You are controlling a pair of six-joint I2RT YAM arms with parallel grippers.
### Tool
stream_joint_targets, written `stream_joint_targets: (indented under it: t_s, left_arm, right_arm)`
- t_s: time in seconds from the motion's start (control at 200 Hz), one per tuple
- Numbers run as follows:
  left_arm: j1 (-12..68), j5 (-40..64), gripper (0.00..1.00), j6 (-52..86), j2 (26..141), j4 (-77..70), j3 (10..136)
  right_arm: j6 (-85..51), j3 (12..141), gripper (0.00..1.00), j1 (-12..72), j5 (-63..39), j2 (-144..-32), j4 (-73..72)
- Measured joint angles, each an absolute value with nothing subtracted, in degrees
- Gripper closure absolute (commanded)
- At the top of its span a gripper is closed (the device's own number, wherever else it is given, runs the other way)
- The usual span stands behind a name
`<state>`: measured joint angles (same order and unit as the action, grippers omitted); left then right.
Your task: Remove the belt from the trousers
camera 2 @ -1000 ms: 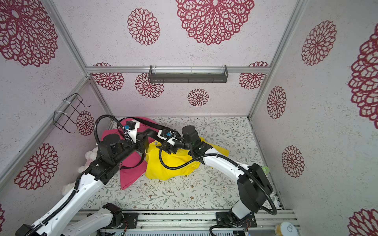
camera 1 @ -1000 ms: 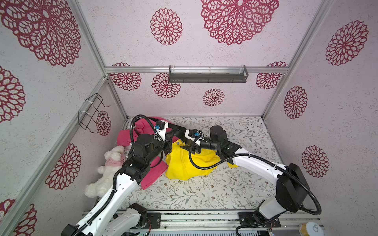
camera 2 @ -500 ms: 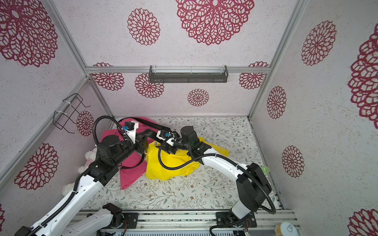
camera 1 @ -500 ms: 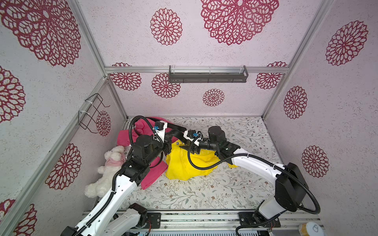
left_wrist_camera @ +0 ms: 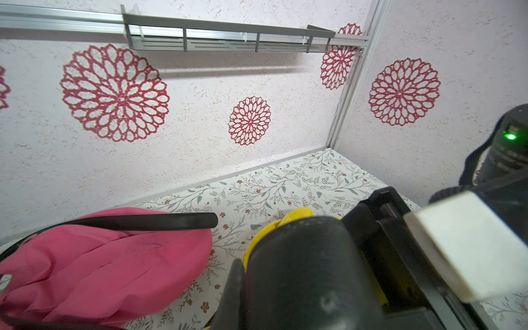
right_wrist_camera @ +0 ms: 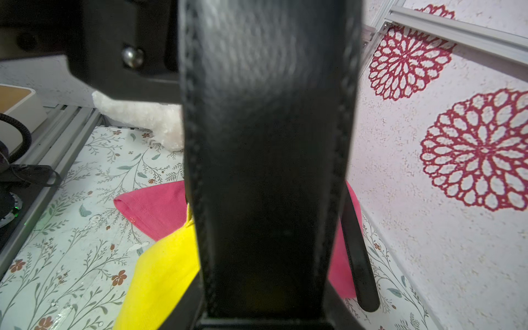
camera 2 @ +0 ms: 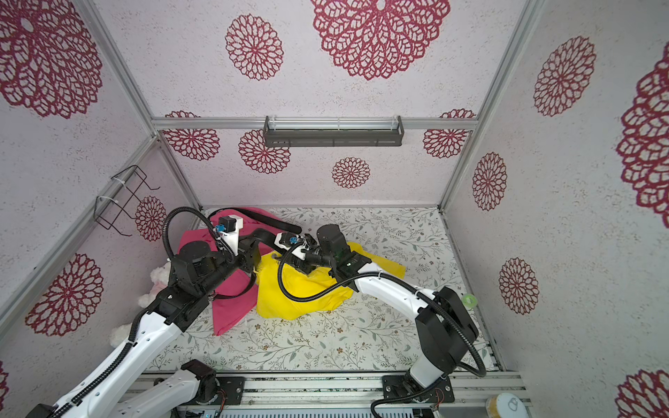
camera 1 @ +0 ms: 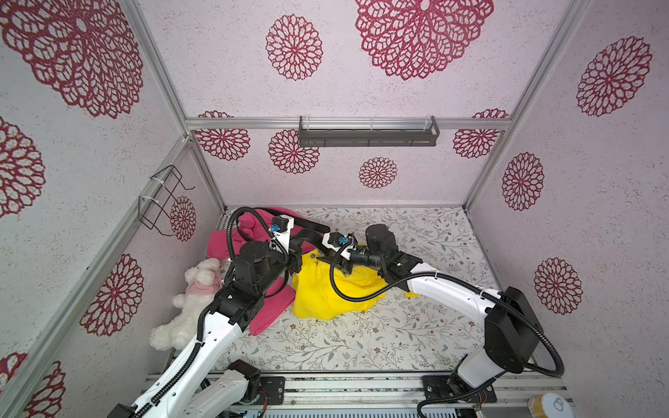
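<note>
- The black belt (right_wrist_camera: 265,171) passes between the jaws of the right hand (camera 1: 323,260). Its stitched strap fills the right wrist view, and I cannot tell whether the jaws pinch it.
- Beyond that hand, the belt's free end reaches across the top of the pink garment (camera 1: 269,311), which lies beside the yellow trousers (camera 1: 325,296) on the floral worktop (camera 1: 362,336).
- The left hand (camera 1: 297,258) is closed, just beside the right hand at the trousers' edge. What it holds is hidden.
- Pale lettering on the right arm's black housing (left_wrist_camera: 511,154), under a green light (left_wrist_camera: 510,136), is too blurred to read.
</note>
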<state>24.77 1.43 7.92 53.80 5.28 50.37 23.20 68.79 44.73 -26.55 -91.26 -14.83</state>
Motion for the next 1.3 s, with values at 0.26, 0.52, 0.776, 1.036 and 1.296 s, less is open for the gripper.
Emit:
stream_joint_targets:
  t_s: [0.26, 0.52, 0.776, 1.036, 1.296]
  left_arm:
    - [22.9, -6.2, 1.0, 8.3, 52.5, 8.4, 47.8]
    - [17.0, -3.2, 1.0, 13.5, 52.2, 8.0, 45.8]
    - [15.1, 2.8, 1.0, 19.2, 53.1, 8.1, 43.9]
    - [14.1, 3.0, 0.36, 20.9, 59.2, 9.5, 47.2]
    - [26.3, -7.5, 0.03, 11.9, 59.2, 15.7, 55.5]
  right_arm:
    - [21.9, 71.0, 1.0, 41.4, -29.4, -86.5, -5.6]
    - [18.4, 66.6, 1.0, 35.0, -30.4, -76.2, 3.5]
    - [16.9, 62.3, 1.0, 31.9, -31.9, -70.7, 8.0]
    - [18.5, 66.7, 1.0, 30.9, -28.3, -70.0, 19.2]
    - [22.3, 79.0, 1.0, 32.3, -20.9, -74.8, 31.3]
